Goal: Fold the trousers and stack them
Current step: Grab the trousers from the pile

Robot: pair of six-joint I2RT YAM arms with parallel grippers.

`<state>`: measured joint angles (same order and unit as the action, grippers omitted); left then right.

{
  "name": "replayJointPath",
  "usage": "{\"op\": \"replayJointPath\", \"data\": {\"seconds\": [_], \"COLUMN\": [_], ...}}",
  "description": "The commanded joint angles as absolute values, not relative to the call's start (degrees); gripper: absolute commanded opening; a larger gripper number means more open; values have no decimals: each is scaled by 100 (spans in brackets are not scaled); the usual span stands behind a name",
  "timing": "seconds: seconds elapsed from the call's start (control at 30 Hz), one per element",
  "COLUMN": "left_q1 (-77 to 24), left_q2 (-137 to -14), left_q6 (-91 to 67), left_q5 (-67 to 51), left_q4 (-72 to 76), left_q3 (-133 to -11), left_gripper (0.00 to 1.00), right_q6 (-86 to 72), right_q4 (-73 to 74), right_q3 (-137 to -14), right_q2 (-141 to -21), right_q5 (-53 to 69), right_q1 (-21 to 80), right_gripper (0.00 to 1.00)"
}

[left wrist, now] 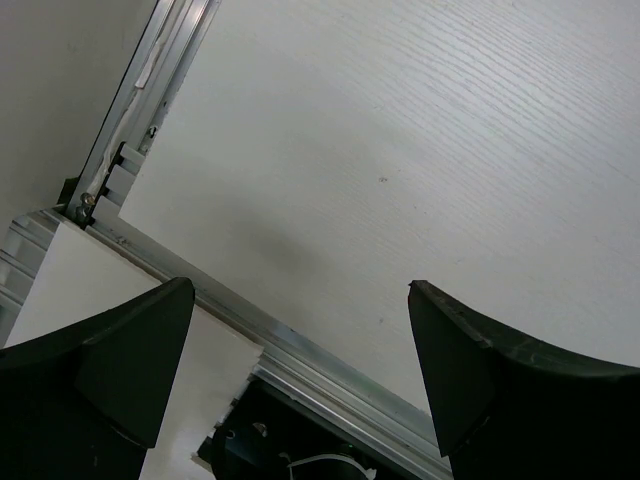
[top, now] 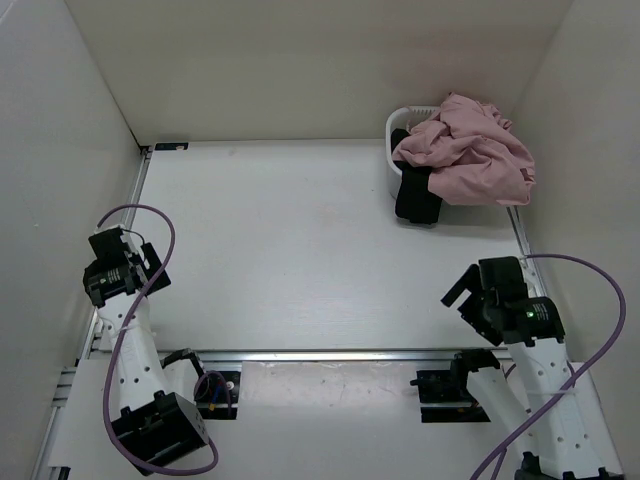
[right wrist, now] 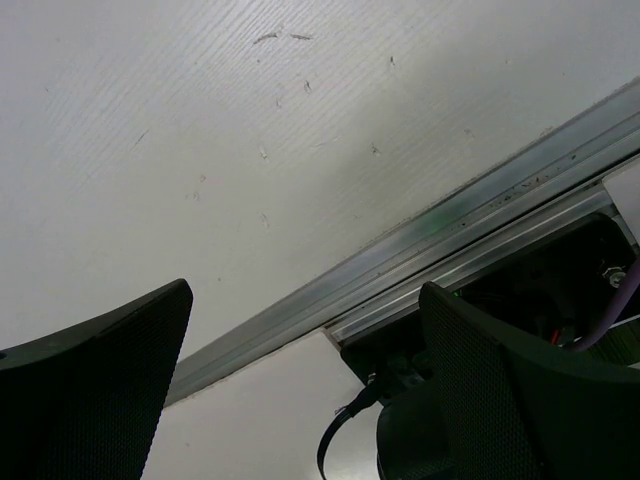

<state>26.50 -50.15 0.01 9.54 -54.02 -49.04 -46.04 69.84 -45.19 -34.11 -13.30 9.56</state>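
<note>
One trousers (top: 465, 150) heap in one white basket (top: 392, 140); left end effector (left wrist: 298, 290), right end effector (right wrist: 305, 290) both spread wide, empty

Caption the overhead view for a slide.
Dusty-pink fabric trousers heaped on a white plastic basket at far right of the white table; left tool and right tool open and empty.

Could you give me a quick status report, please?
Left gripper, right gripper open, empty. Trousers heaped on basket, far right. Black cloth hangs under them.

trousers (top: 465, 150) pink | basket (top: 392, 150) wht | cloth (top: 418, 198) blk | table (top: 280, 240) wht
</note>
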Motion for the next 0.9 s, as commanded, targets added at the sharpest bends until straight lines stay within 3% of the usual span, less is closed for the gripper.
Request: {"op": "replayJointPath", "data": {"seconds": [0.0, 0.2, 0.37, 0.47, 0.57, 0.6, 0.63, 0.77, 0.87], "left_q1": [2672, 2672, 2672, 2620, 2567, 2566, 2566, 2566, 2566], "left_q2": [-4939, -5045, -5098, -5159, -5343, -5344, -5413, -5633, -5765], "left_q6": [0, 0, 0, 0, 0, 0, 0, 0, 0], "left_q5": [817, 265, -316, -491, -492, -492, -492, -492, -492], "left_q4": [-5423, -5423, -5475, -5476, -5476, -5476, -5476, -5476, -5476], "left_q3": [-4904, -4966, -5150, -5396, -5580, -5642, -5643, -5704, -5704], "left_gripper": [100, 100, 100, 100, 100, 100, 100, 100, 100], "right_q6": [-4448, -2789, -1603, -1083, -617, -546, -493, -746, -1352], "right_q4": [6663, 5182, 3957, 3848, 5040, 5132, 5037, 3623, 4006], "right_q3": [-4745, -6545, -8645, -10401, -13854, -14391, -14536, -13003, -13540], "right_q2": [-3628, -5049, -7019, -8758, -11415, -12209, -12399, -12401, -13058], "right_q5": [-1371, -1335, -2443, -2364, -2364, -2364, -2425, -3356, -3376], "right_q1": [993, 993, 941, 879, 826, 826, 826, 713, 545], "right_gripper": [99, 99, 99, 99, 99, 99, 99, 99, 99]}}
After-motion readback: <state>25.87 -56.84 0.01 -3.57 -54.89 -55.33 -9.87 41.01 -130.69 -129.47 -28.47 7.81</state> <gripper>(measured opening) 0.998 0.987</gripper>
